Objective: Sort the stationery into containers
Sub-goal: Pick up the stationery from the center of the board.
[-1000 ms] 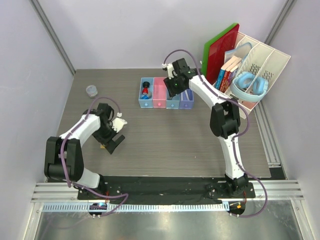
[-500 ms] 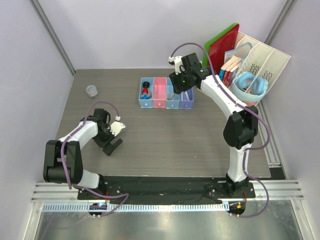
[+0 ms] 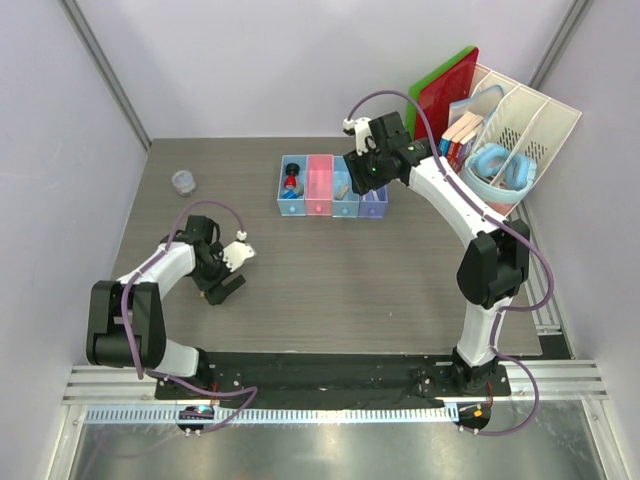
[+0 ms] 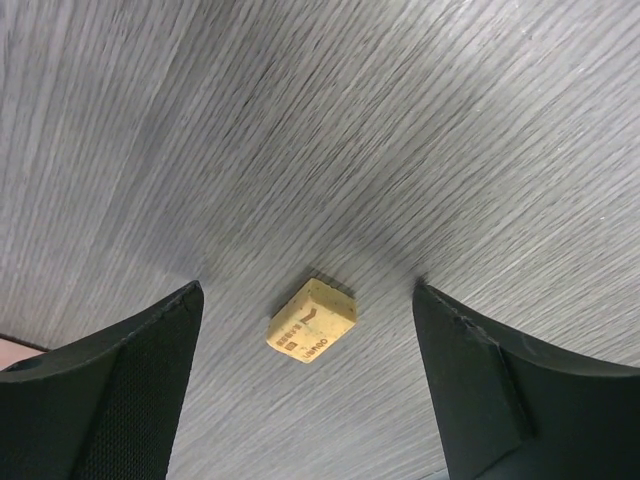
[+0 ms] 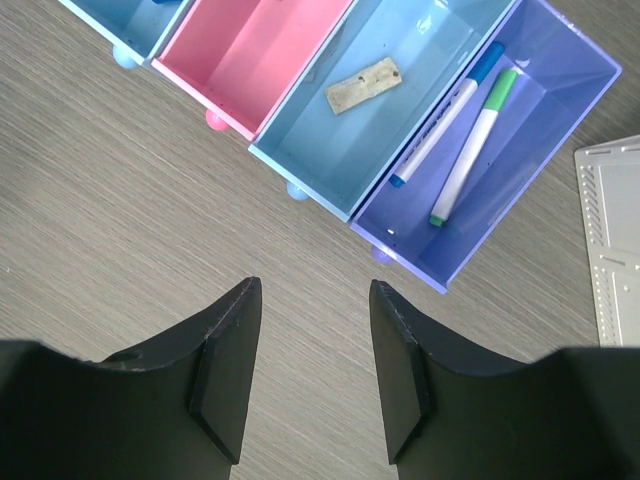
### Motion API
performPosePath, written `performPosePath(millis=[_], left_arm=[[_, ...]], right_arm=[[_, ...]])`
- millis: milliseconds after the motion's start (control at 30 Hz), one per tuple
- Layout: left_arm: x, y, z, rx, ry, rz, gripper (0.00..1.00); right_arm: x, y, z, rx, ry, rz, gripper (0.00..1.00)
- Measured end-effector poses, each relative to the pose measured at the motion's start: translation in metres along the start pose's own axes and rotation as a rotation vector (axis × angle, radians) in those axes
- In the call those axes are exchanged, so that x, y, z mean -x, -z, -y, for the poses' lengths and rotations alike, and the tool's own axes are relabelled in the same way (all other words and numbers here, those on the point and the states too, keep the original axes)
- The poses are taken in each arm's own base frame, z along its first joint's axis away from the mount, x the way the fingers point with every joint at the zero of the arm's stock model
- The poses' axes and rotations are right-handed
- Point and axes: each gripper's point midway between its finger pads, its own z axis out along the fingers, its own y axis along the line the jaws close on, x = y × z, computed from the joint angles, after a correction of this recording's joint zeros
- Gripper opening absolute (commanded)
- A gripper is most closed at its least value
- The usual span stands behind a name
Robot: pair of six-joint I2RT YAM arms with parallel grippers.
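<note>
Eraser piece (image 4: 312, 320), yellow, is seen flat on the table (image 4: 400, 120) between the spread fingers of the left gripper (image 4: 305, 298), untouched. It is judged light, firm and grippy. 2 opposite side faces should be pinched. The right gripper (image 5: 315, 290) is parted and empty, near the trays (image 5: 260, 50).

We see the left gripper (image 3: 223, 287) low over the grey table (image 3: 330, 290), well apart from the row of trays. The right gripper (image 3: 362, 178) hangs over the light blue tray (image 3: 345, 207) and lavender tray (image 3: 373, 208). A red-black cylinder (image 3: 291, 180) lies in the blue tray (image 3: 283, 203), beside the pink tray (image 3: 319, 190).
</note>
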Motion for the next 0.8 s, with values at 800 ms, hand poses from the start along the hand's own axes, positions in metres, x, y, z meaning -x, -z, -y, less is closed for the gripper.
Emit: performPosePath(millis=[800], left_arm=[[-0.013,0.0,-0.013,-0.073,-0.198,0.023,0.7]], right_arm=[[-0.003,0.009,-0.003,-0.001,-0.036,0.009,0.52]])
